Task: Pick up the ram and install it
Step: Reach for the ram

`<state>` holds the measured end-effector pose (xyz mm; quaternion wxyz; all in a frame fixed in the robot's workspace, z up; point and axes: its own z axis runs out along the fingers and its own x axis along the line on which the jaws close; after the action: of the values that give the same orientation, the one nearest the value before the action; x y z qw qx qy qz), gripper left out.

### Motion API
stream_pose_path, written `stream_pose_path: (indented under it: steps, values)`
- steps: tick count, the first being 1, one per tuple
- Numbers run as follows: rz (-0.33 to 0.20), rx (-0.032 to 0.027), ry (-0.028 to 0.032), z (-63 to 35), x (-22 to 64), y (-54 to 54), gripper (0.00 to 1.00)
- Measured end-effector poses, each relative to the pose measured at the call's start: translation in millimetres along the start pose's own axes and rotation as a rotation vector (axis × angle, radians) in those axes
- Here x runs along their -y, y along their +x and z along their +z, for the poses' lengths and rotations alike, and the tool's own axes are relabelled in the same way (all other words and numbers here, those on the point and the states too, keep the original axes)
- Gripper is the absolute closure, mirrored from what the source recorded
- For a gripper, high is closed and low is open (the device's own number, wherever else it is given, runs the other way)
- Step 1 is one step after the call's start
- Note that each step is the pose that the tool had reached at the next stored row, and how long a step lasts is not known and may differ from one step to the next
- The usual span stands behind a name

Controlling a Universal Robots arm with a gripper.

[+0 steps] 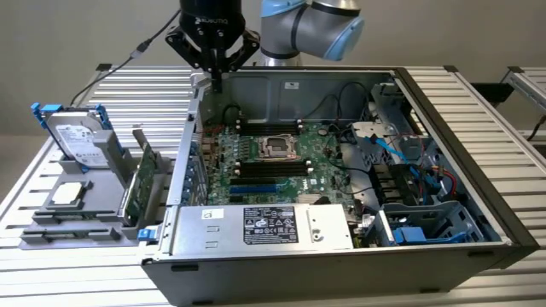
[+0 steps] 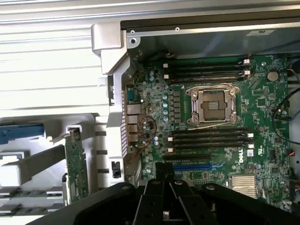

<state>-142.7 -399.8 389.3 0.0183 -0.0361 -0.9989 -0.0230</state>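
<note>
- Slatted metal table [image 1: 477, 96] carrying everything in the scene.
- Open computer case [image 1: 324, 275] lying on its side, insides facing up, with a green motherboard [image 1: 320, 153] across its floor.
- Grey and blue robot arm [image 1: 311, 22] entering from above at the back of the scene, wrist turned straight down over the case's rear corner on the exterior view's left.
- Grey rack [image 1: 85, 220] just beside the case, on the exterior view's left.
- Silver hard drive [image 1: 77, 137] with blue rails propped upright in the rack.
- Green circuit board [image 1: 143, 182] standing on edge in the rack, near the case wall.
- Black gripper [image 1: 217, 82] pointing down, hanging just above the case's rim, fingers [image 2: 157, 185] pressed together with nothing seen between them.
- Black memory slots [image 2: 206, 138] either side of the processor socket [image 2: 213, 105], bare, with no stick seated.
- Ram: cannot be singled out with certainty. Possibly among the green boards in the rack, well apart from the gripper.
</note>
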Motion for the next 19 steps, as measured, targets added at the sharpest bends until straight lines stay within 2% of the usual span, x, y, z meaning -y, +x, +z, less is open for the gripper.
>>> stream_pose_path:
  steps: [9,19]
  values:
    - [0.0,0.0008,-0.0001,4.1,8.6,40.1,0.89]
    - [0.0,0.0039,-0.0003,5.1,23.7,84.6,0.89]
